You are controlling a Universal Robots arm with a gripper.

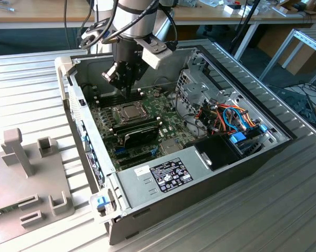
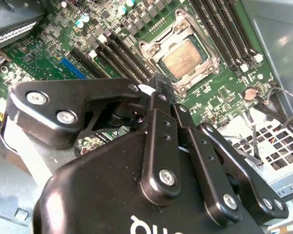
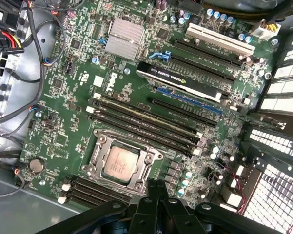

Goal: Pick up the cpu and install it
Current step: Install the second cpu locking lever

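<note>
In both wrist views, the flat square silver cpu (image 3: 123,162) (image 2: 185,58) lies inside its metal socket frame (image 3: 95,161), long black memory sticks (image 3: 146,122) beside it. My black gripper (image 2: 158,84) hangs above, jaws pinched together, empty.

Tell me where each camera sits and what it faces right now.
Exterior view: off the arm, looking down at the open case; the gripper hangs over the motherboard.
First wrist view: rides the arm, facing the board; gripper at the frame edge.
Second wrist view: rides the arm behind the linkage.
Both wrist views share the cpu, seated in its socket.
</note>
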